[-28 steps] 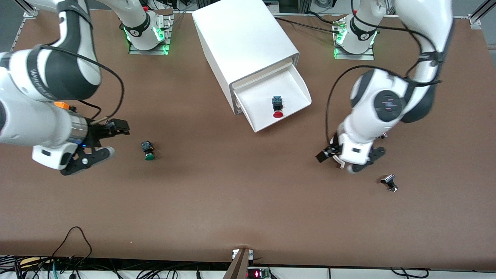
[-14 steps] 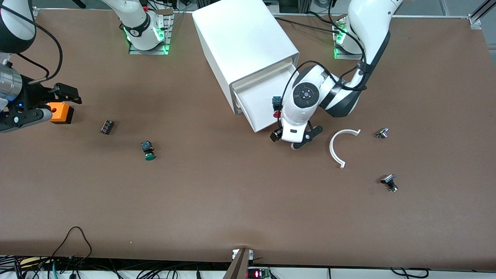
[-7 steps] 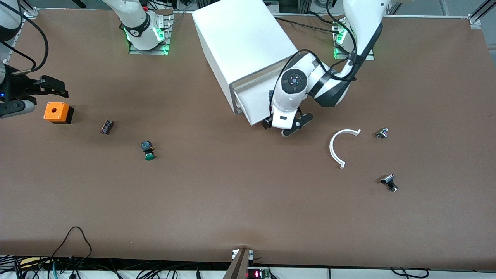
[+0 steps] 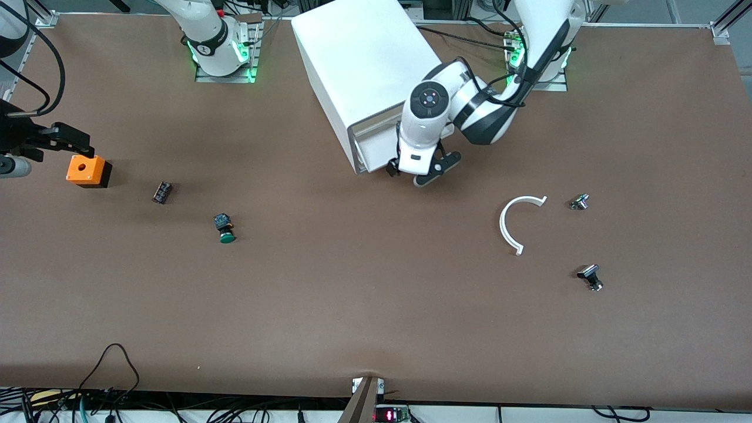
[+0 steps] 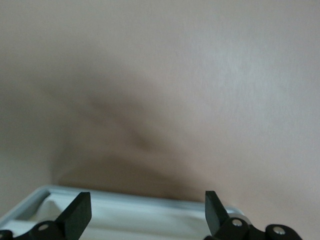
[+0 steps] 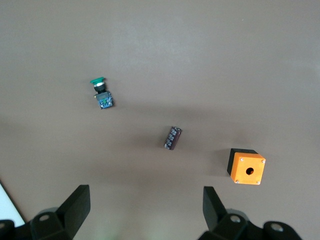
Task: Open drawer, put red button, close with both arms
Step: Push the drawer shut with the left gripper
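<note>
Left gripper (image 4: 418, 171), fingers spread, at the drawer (image 4: 371, 154) front, drawer nearly shut (red button hidden). Right gripper (image 4: 36, 154), spread, over the orange box (image 4: 88, 171).

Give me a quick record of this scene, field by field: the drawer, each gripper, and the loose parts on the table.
drawer: white plastic drawer nearly pushed into white boxy cabinet
red button: not visible
left gripper: open, at the drawer's front lip
right gripper: open, above the table's right-arm end, waiting
loose parts: orange box with a hole, dark striped cylinder, green-capped button, white curved plastic strip
</note>
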Controlling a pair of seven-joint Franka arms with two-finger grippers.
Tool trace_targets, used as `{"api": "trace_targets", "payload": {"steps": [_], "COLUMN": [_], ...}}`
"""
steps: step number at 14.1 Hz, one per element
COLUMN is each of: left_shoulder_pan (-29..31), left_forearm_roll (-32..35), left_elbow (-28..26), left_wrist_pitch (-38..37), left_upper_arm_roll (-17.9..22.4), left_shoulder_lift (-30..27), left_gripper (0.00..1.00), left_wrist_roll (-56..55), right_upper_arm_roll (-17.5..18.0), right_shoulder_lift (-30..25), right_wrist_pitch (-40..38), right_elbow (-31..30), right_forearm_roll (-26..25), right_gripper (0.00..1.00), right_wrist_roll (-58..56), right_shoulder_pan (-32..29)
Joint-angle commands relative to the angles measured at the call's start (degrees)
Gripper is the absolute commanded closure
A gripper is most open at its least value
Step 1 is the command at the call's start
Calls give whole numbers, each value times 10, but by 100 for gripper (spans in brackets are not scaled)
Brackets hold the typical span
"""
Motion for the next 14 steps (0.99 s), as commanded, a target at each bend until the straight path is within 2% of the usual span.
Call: {"api": "trace_targets", "payload": {"steps": [1, 10, 12, 14], "left_shoulder_pan": [-28, -33, -16, 15], "left_forearm_roll": [11, 11, 11, 11], "left_elbow": [-19, -31, -26, -23], "left_wrist_pitch": [0, -3, -2, -1], "left_upper_arm_roll": [-1, -28, -24, -19], "left_shoulder_lift": [-22, -30, -28, -27], "left_gripper": [0, 0, 0, 0], "left_wrist_roll": [-36, -53, -40, 18], "right_upper_arm_roll": [10, 13, 13, 13], "right_shoulder_lift": [-17, -21, -21, -21], "right_wrist_pitch": [8, 6, 5, 7], "right_elbow": [-13, -13, -13, -13], "right_forearm_roll": [-3, -2, -3, -2], "right_gripper": [0, 0, 0, 0], "right_wrist_roll": [13, 10, 9, 1], "right_shoulder_pan": [-12, -11, -11, -11]}}
